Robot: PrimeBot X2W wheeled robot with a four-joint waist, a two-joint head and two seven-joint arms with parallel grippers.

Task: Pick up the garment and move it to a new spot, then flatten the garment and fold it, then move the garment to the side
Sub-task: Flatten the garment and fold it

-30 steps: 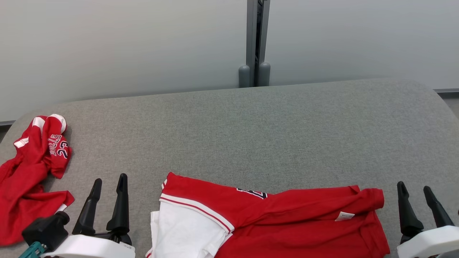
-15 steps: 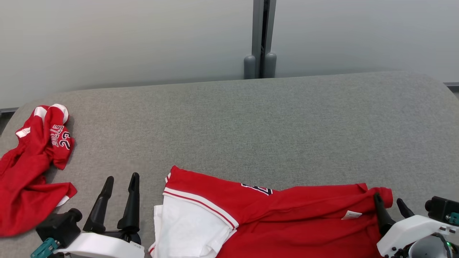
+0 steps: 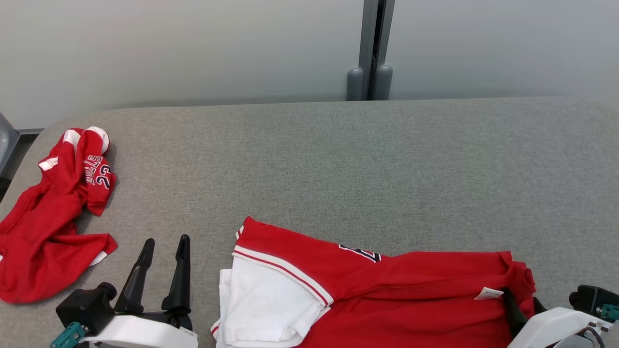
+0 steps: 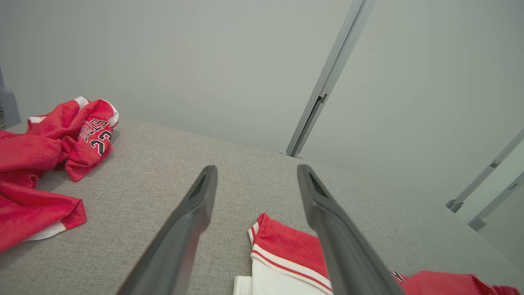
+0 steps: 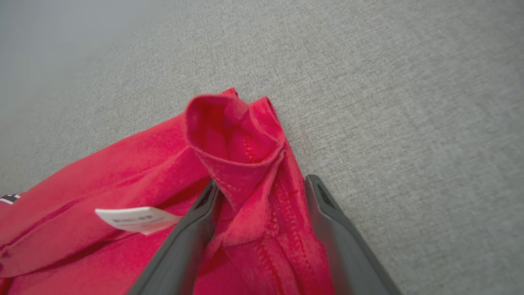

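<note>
The garment point(image 3: 387, 285), red with a white panel and striped trim, lies spread at the near edge of the grey cloth-covered table point(image 3: 338, 159). My right gripper point(image 3: 522, 299) is down at its right end. In the right wrist view the right gripper point(image 5: 262, 182) is open, and its two fingers straddle a rolled red hem of the garment point(image 5: 233, 139) beside a white tag point(image 5: 137, 219). My left gripper point(image 3: 166, 240) stands open over bare table just left of the garment's white part. The left wrist view has the left gripper point(image 4: 258, 170) with nothing between its fingers.
Another red garment point(image 3: 53, 217) with white lettering lies crumpled at the table's left edge and also appears in the left wrist view point(image 4: 49, 164). Pale wall panels with a grey post point(image 3: 370, 48) stand behind the table. Bare grey table stretches across the middle and far right.
The head camera has turned, shifting the whole picture right. My right gripper has come down onto the garment's right end. The left gripper has hardly moved.
</note>
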